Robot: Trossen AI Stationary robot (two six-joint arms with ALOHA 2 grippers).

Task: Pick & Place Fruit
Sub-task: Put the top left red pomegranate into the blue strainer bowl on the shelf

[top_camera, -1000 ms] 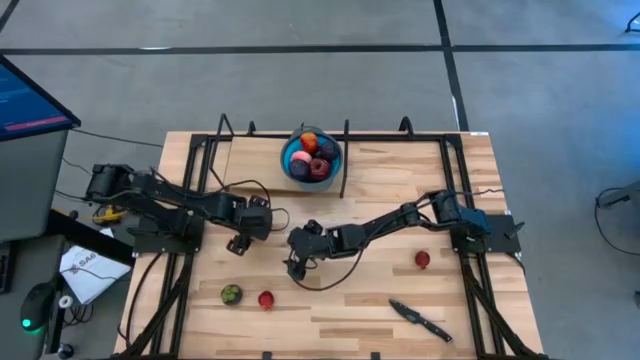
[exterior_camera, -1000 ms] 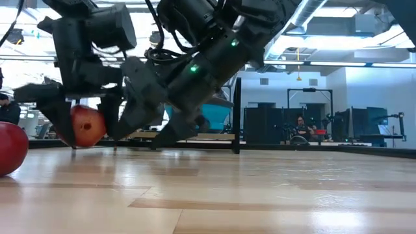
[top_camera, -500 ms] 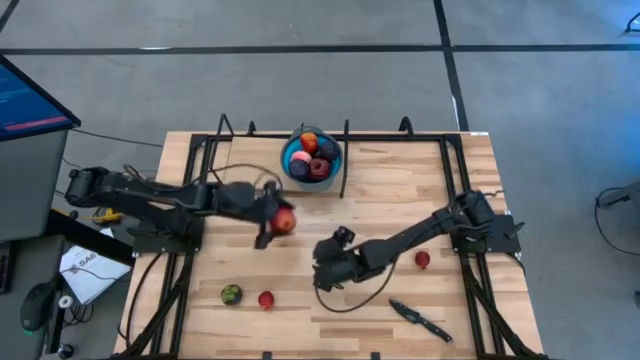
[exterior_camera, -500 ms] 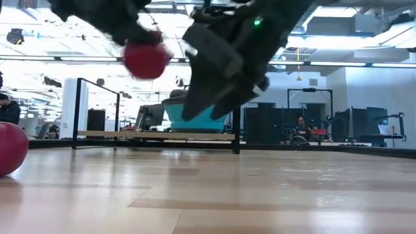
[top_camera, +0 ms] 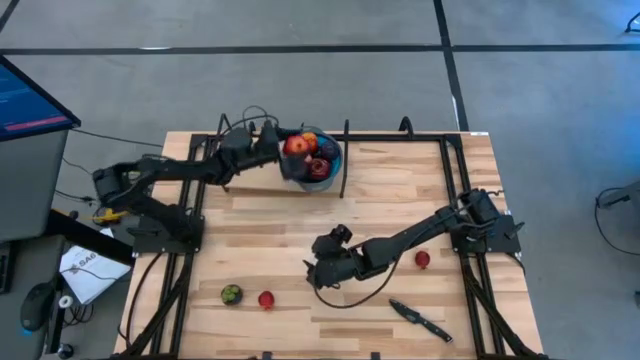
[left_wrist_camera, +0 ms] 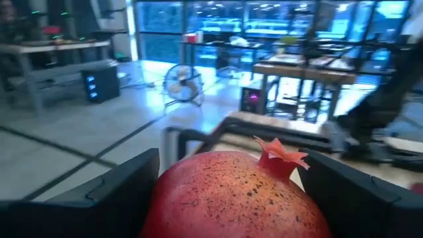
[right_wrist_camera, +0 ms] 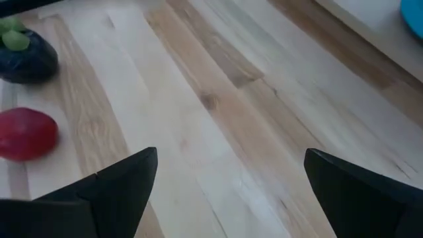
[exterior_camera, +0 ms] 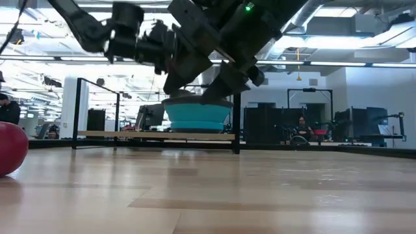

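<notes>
Left gripper clamped on a speckled red pomegranate, poised over the blue bowl at the table's far edge. Best lowered close before letting go, since fruit already piled inside could bounce it out. Right gripper spread wide, empty, low near mid-table, facing the red fruit and the dark greenish one toward the near-left corner.

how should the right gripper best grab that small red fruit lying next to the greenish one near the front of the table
Probably from straight above, fingers closing across the middle of the red fruit. It is roundish and lies on bare wood, apart from the greenish fruit. The open right gripper is nearby.
</notes>
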